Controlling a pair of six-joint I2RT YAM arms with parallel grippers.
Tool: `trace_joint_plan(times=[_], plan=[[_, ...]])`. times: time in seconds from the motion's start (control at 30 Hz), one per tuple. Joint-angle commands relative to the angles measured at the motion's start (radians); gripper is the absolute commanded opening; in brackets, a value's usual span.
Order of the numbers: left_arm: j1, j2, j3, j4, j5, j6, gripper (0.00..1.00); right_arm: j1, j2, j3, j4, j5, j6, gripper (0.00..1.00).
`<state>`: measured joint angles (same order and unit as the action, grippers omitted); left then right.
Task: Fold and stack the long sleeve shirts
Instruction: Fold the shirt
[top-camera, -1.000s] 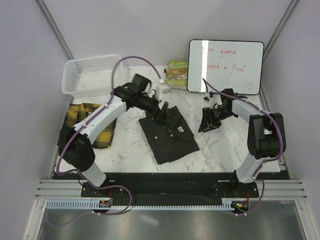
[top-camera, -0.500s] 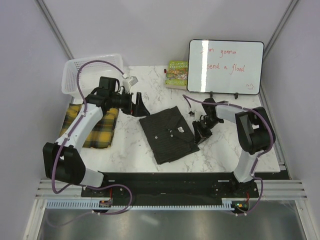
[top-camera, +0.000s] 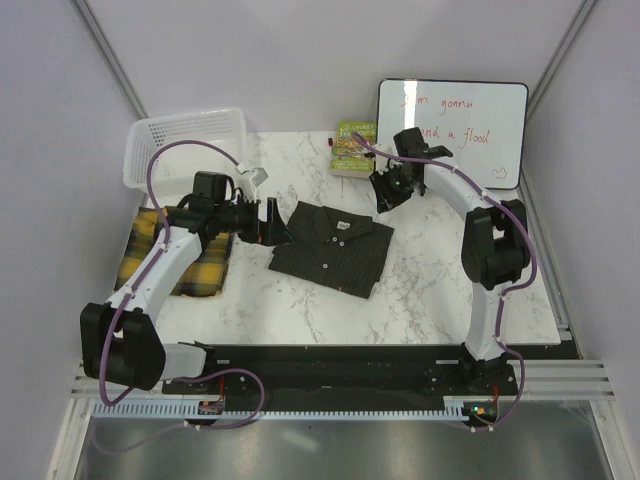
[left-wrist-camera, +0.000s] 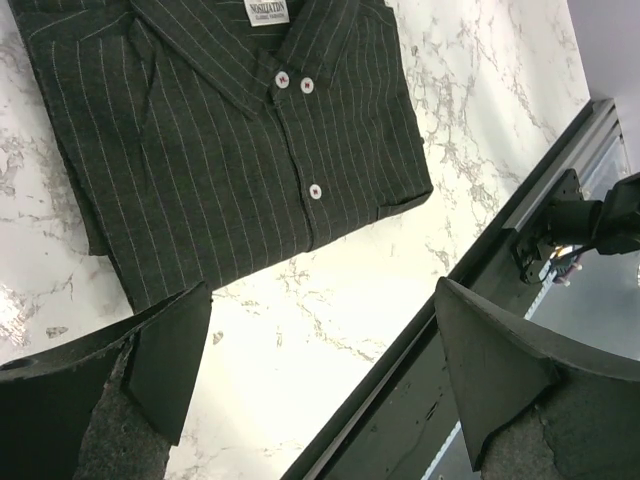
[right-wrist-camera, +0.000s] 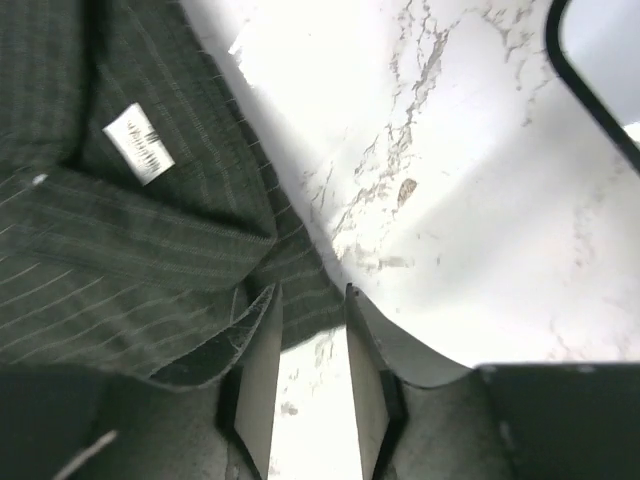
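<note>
The dark pinstriped shirt lies folded in the middle of the table, collar toward the back. In the left wrist view it fills the top, buttons up. The yellow plaid shirt lies folded at the left edge, partly under the left arm. My left gripper hovers just left of the dark shirt, jaws wide open and empty. My right gripper is near the shirt's back right corner. Its jaws stand slightly apart, with bare table in the gap and the shirt's edge just past the tips.
A white mesh basket stands at the back left. A green book and a whiteboard stand at the back. The black base rail runs along the table's near edge.
The dark shirt has been turned and drawn toward the back by the right gripper, which then let go. The left arm withdrew to the left and opened wide.
</note>
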<state>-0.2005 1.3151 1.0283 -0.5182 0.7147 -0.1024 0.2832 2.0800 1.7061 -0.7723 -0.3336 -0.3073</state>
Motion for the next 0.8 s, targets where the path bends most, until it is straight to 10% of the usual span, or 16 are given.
trace_joint_plan(times=[0.0,0.23,0.77], plan=[[0.003,-0.008,0.003,0.085,-0.037,-0.045,0.99,-0.009,-0.156,-0.017,-0.019,-0.034,0.083,0.41],[0.007,0.044,0.029,0.127,-0.023,-0.088,0.99,-0.009,-0.202,-0.222,0.027,-0.249,0.284,0.37],[0.007,0.004,-0.014,0.142,-0.008,-0.082,0.99,-0.033,-0.146,-0.321,0.137,-0.156,0.361,0.38]])
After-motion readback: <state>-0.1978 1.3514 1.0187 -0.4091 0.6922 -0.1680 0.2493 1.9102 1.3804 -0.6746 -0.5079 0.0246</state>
